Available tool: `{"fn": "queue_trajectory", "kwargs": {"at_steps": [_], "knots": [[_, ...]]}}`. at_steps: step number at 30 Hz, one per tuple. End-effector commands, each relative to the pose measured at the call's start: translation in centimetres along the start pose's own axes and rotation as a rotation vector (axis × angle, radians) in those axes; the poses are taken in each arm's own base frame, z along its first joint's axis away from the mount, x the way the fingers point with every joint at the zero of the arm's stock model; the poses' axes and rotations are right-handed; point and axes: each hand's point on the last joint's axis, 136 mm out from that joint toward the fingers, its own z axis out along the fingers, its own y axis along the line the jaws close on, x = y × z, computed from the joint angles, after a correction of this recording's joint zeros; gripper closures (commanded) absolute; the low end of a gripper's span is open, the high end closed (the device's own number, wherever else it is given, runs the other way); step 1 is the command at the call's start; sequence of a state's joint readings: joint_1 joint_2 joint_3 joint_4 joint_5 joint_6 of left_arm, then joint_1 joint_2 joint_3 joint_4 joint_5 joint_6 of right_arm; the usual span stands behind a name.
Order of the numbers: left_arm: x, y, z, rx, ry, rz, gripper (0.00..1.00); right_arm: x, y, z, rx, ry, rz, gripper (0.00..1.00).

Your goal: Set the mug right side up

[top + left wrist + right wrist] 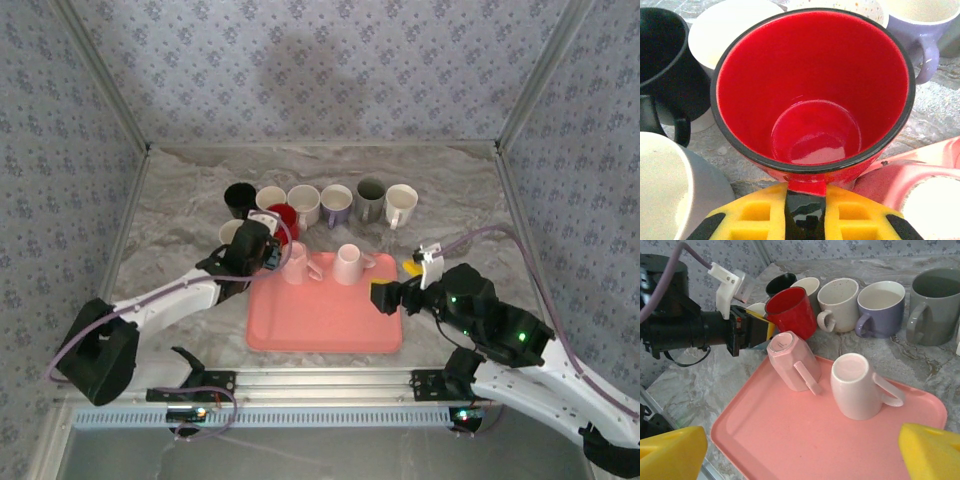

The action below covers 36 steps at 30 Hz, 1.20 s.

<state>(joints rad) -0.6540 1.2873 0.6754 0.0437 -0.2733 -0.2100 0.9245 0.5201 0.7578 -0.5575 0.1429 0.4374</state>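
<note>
Mouth up, long axis close to vertical: the red mug [283,218] is held over the marble-patterned table [180,200] just off the far-left corner of the pink tray [320,335], at about 11 o'clock from the tray's centre in the top view. Its handle points to 7 o'clock, clamped between the closed yellow fingers of the left gripper [268,245]. The mug is glossy ceramic, tapered, red inside and out, with a dark rim.

On the tray, two mugs sit base-up: a faceted pink mug [297,263] at the red mug's 5 o'clock and close to it, and a smooth pale pink mug [348,263] further along at 4 o'clock.

Crowding the red mug are a black mug [240,198] at 10 o'clock, a speckled cream mug [304,205] at 1 o'clock and a purple mug [336,204] beyond, then a grey mug [371,200].

The right gripper [398,283] hangs at the tray's right edge, jaws spread wide, holding nothing.
</note>
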Motion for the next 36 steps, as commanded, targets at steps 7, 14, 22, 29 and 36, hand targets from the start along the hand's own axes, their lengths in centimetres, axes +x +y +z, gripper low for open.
{"fn": "queue_trajectory", "kwargs": {"at_steps": [7, 14, 22, 29, 36], "knots": [[-2.3, 0.1, 1.6, -0.016, -0.103, -0.069, 1.0, 0.2, 0.0, 0.1, 0.003, -0.011, 0.008, 0.0], [-1.5, 1.0, 3.2, -0.066, -0.092, -0.081, 1.0, 0.3, 0.2, 0.3, -0.002, -0.011, 0.003, 0.0], [-0.4, 1.8, 4.7, -0.076, -0.059, -0.106, 1.0, 0.4, 0.3, 0.8, -0.001, 0.003, -0.004, 0.0], [1.2, 1.6, 5.3, -0.074, -0.012, -0.154, 1.0, 0.6, 0.1, 1.2, 0.018, 0.016, -0.019, 0.0], [1.1, 1.8, 4.5, -0.087, -0.017, -0.17, 0.91, 0.7, 0.1, 1.6, 0.029, 0.029, -0.027, 0.0]]}}
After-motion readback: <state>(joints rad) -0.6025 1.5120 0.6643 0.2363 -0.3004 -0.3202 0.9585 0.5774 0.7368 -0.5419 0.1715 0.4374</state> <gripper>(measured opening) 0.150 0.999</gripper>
